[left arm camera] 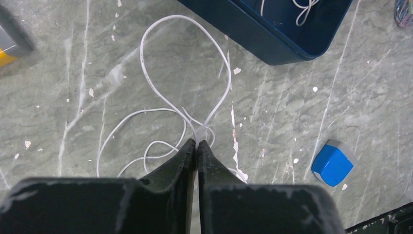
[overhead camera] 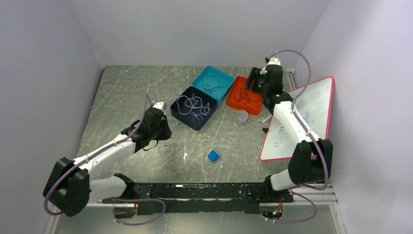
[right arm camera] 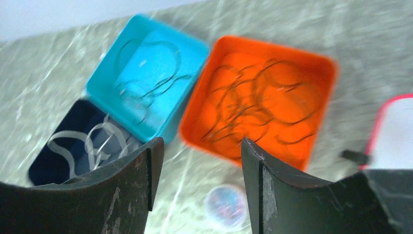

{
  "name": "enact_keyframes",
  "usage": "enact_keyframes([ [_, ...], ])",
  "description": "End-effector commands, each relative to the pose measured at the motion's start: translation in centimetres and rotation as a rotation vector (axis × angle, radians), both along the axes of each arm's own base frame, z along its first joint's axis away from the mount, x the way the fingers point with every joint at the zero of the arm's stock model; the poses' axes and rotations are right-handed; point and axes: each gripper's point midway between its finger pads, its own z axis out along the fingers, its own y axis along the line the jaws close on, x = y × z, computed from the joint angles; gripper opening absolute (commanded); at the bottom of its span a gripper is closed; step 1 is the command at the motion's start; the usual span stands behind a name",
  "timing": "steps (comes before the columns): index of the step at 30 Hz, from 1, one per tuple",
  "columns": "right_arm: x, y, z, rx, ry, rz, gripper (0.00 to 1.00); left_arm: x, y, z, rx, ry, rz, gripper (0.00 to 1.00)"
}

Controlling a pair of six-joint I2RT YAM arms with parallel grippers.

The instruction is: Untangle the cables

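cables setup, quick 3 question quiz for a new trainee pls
1. True or false: the left tool is shut on a white cable.
2. The cables in the navy bin are: A white, B black, C orange?
3. Fill in: the right tool is open, nearest the ___ bin.
Key: 1 true; 2 A; 3 orange bin.

Soft, even light, hardly any shadows, slight sheen on the table. Right wrist view is badly blurred, with the cables just smears. Left wrist view is sharp.
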Motion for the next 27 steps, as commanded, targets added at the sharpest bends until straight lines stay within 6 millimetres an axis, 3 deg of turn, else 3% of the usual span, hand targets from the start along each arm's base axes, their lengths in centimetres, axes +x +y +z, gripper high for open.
enact_keyframes([
  [1, -4.2, 7.6, -0.7, 0.057, 0.036, 0.167, 0.63, 1.1, -1.6, 2.0, -0.057, -0.052, -0.04, 0.14],
  [4, -7.8, 13.2, -1.6, 0.096, 0.062, 0.276, 0.63, 1.6, -1.7, 2.4, -0.069, -0.068, -0.021, 0.18],
  [6, -10.8, 16.8, -3.3, 0.127, 0.105, 0.355, 0.63, 1.9, -1.6, 2.4, -0.064, -0.067, -0.005, 0.26],
  [10, -15.6, 21.3, -7.3, 0.184, 0.198, 0.44, 0.63, 2.3, -1.1, 2.7, -0.054, -0.065, 0.036, 0.36],
  [13, -18.3, 23.7, -9.7, 0.199, 0.257, 0.501, 0.63, 2.3, -0.4, 2.9, -0.052, -0.075, 0.064, 0.41],
  [17, -20.4, 25.9, -11.8, 0.194, 0.286, 0.588, 0.63, 1.9, 0.6, 2.1, -0.039, -0.055, 0.095, 0.42],
  [23, -22.1, 28.6, -13.5, 0.192, 0.345, 0.72, 0.63, 0.6, 1.7, 0.0, -0.014, -0.004, 0.131, 0.42],
  [27, -22.5, 28.7, -15.1, 0.176, 0.396, 0.659, 0.63, 0.1, 1.8, -1.3, -0.005, 0.029, 0.131, 0.42],
])
